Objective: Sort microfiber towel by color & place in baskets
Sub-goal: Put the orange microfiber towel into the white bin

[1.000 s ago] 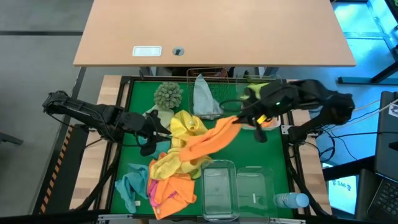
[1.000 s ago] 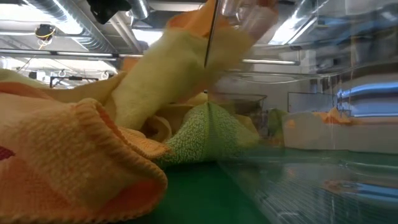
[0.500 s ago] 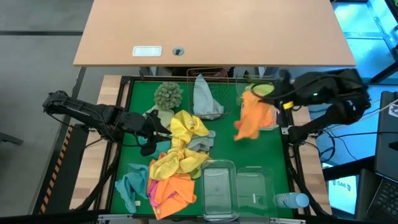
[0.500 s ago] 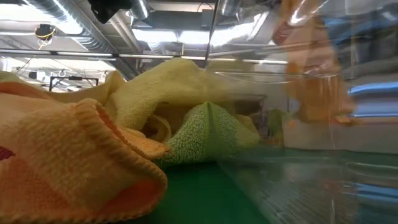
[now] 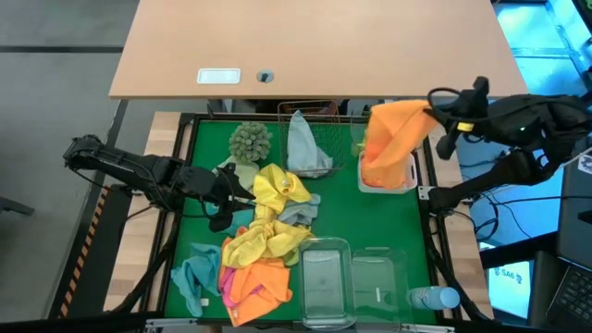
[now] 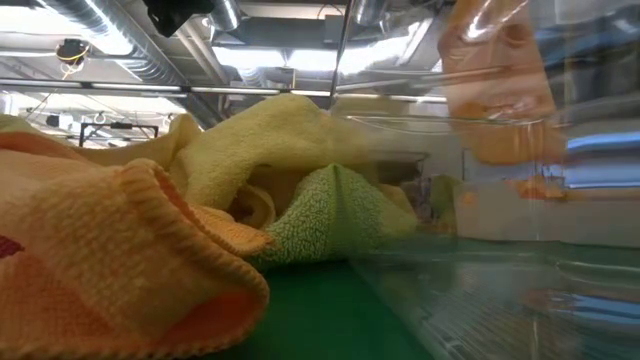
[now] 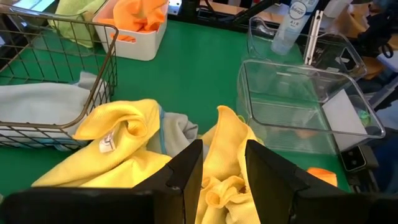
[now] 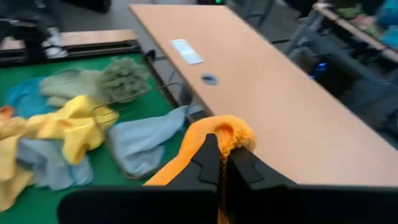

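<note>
My right gripper (image 5: 433, 113) is shut on an orange towel (image 5: 388, 143) above the table's far right corner. The towel hangs down over a white tray (image 5: 410, 176) that holds orange cloth. My left gripper (image 7: 222, 171) is open at the left of a heap of yellow towels (image 5: 277, 190); its fingers stand above yellow cloth (image 7: 230, 149). A pale grey-blue towel (image 5: 303, 148) lies in the copper wire basket (image 5: 319, 111). More orange (image 5: 254, 282), teal (image 5: 194, 273) and yellow (image 5: 259, 242) towels lie near the front. My right gripper pinches a bunched fold at the orange towel's top (image 8: 227, 129) between its two fingers (image 8: 208, 160); several layers show. The fingers come from the table's right side. The towel is lifted clear and hangs slack below them, its lower end (image 5: 381, 174) over the white tray.
A shaggy sage-green ball (image 5: 250, 141) sits by the wire basket. Lime green cloth (image 5: 388, 131) lies in a tray at the far right. Two clear tubs (image 5: 326, 282) (image 5: 379, 277) stand at the front, a blue-capped bottle (image 5: 433, 298) beside them. A wooden desk (image 5: 314, 46) lies beyond.
My right gripper has carried the orange towel from the heap in the middle up and toward the table's far right corner. The towel, first stretched back to the heap, has come clear of it and now hangs over the white tray.
</note>
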`<state>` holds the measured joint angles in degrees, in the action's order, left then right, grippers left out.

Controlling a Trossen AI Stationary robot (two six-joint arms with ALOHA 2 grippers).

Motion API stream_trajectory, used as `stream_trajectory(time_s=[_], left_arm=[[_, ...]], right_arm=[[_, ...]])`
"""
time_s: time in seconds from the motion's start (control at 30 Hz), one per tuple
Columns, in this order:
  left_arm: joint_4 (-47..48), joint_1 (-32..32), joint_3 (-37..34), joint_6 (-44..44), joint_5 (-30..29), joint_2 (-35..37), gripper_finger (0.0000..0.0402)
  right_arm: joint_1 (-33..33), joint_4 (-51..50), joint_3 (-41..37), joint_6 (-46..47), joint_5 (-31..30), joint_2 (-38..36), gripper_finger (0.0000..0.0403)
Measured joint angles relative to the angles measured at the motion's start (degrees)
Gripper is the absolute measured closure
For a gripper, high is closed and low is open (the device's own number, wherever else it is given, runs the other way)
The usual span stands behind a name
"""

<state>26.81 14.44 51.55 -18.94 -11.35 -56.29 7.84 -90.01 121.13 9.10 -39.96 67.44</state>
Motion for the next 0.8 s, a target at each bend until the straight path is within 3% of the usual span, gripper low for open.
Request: stream_trajectory(time_s=[0.2, 0.47, 0.63, 0.8], left_arm=[[-0.1, 0.0, 0.0, 0.0, 0.0, 0.0, 0.0286], [-0.1, 0.0, 0.0, 0.0, 0.0, 0.0, 0.0286], [-0.2, 0.0, 0.0, 0.0, 0.0, 0.0, 0.0286], [-0.4, 0.0, 0.0, 0.0, 0.0, 0.0, 0.0286]], right_arm=[[0.0, 0.1, -6.3, 2.3, -1.0, -4.0, 0.0402], [0.0, 0.1, -26.9, 8.7, -0.9, -12.2, 0.0402], [0.0, 1.7, -39.4, 13.8, 4.6, -15.3, 0.0402], [0.0, 11.1, -50.8, 15.4, 11.2, -16.4, 0.0402]])
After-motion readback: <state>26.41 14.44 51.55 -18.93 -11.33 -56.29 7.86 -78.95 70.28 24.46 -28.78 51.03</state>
